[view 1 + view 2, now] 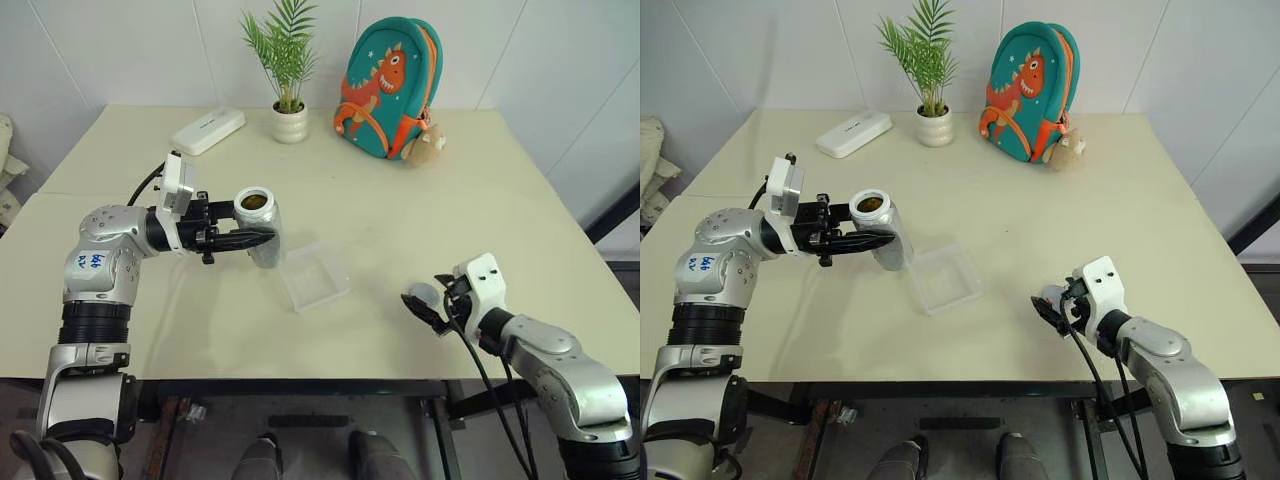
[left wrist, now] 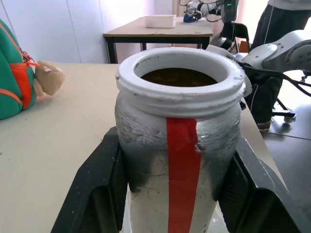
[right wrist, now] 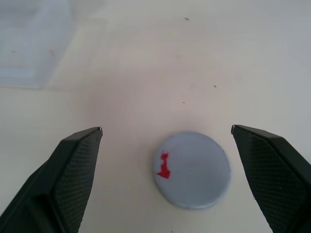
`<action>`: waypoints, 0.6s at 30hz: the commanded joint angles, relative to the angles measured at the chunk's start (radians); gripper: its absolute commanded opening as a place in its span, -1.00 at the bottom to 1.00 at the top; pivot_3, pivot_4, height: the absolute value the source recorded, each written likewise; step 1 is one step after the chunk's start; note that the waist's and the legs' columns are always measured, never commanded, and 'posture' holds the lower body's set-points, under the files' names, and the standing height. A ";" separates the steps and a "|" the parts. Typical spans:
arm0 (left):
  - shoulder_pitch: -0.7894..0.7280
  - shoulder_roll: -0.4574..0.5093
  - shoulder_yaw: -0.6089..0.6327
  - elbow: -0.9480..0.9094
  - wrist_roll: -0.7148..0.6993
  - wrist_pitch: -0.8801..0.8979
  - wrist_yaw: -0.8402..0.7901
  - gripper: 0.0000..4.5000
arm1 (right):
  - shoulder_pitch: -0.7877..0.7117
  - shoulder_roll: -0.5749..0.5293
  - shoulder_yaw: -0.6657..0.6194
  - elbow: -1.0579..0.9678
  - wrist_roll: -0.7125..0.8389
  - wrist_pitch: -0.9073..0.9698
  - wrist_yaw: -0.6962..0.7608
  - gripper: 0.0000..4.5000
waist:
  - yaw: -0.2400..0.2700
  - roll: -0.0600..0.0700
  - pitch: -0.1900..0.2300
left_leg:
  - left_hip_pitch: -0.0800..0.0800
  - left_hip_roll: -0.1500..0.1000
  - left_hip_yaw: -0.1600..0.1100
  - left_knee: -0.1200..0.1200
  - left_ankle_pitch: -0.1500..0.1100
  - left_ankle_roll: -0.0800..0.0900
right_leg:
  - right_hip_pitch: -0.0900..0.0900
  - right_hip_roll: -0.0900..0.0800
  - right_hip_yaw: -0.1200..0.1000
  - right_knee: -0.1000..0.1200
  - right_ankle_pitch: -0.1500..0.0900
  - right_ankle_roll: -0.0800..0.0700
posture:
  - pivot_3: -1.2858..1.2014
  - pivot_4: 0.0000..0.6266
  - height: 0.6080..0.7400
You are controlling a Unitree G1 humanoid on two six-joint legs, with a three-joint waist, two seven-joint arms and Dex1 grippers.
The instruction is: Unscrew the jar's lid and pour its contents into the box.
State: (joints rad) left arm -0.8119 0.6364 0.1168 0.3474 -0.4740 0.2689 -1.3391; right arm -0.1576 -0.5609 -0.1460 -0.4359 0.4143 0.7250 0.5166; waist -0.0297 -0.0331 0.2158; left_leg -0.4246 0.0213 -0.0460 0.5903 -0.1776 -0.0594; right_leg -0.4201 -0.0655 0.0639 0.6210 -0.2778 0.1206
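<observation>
Left of the box [image 1: 316, 277], the left gripper [image 1: 262, 237] clenches the uncapped jar [image 1: 260, 226] holding brown contents [image 2: 179, 76]. Right of the box, the lid [image 3: 192, 169] lies between the right gripper's [image 1: 419, 303] spread jaws.

Jar [image 1: 262, 226]: open-mouthed, upright with a slight tilt, greyish body with red stripe, standing on the counter [image 1: 400, 240]. Contents [image 2: 179, 76]: brownish mass visible inside the mouth. Lid [image 3: 192, 169]: silver-grey disc with small red mark, flat on the counter. Box [image 1: 316, 276]: shallow, transparent, square, empty, just beside the jar.
</observation>
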 commanded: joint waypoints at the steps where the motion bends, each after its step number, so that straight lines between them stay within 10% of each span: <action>1: -0.058 -0.014 0.004 0.049 0.031 -0.086 0.024 -0.10 | -0.012 0.013 -0.132 -0.122 0.199 -0.074 0.116 0.99 | 0.001 0.000 0.000 | 0.000 0.000 0.000 0.000 0.000 0.000 | 0.000 0.000 0.000 0.000 0.000 0.000 | 0.03 -0.52 1.00; 9: -0.224 -0.063 -0.069 0.327 0.221 -0.444 0.081 -0.10 | 0.060 -0.140 -0.242 -0.147 0.384 -0.124 0.388 0.99 | 0.004 0.000 0.000 | 0.003 0.001 0.000 0.001 -0.001 0.000 | 0.008 0.002 -0.001 -0.011 0.001 -0.003 | 0.03 -0.52 1.00; 18: -0.461 -0.059 -0.355 0.621 0.818 -1.187 0.538 -0.10 | 0.067 -0.219 -0.299 -0.129 0.415 -0.124 0.397 0.99 | 0.006 -0.001 0.000 | 0.001 0.003 0.003 0.002 -0.002 0.001 | 0.010 0.003 0.000 -0.018 0.007 0.002 | 0.03 -0.52 1.00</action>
State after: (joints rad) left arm -1.2160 0.5596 -0.1881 0.9801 0.2085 -0.7853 -0.9304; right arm -0.0982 -0.7658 -0.4028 -0.5451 0.8165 0.6154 0.9182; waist -0.0238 -0.0337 0.2160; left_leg -0.4236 0.0244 -0.0434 0.5921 -0.1798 -0.0586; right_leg -0.4108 -0.0623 0.0643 0.6024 -0.2701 0.1240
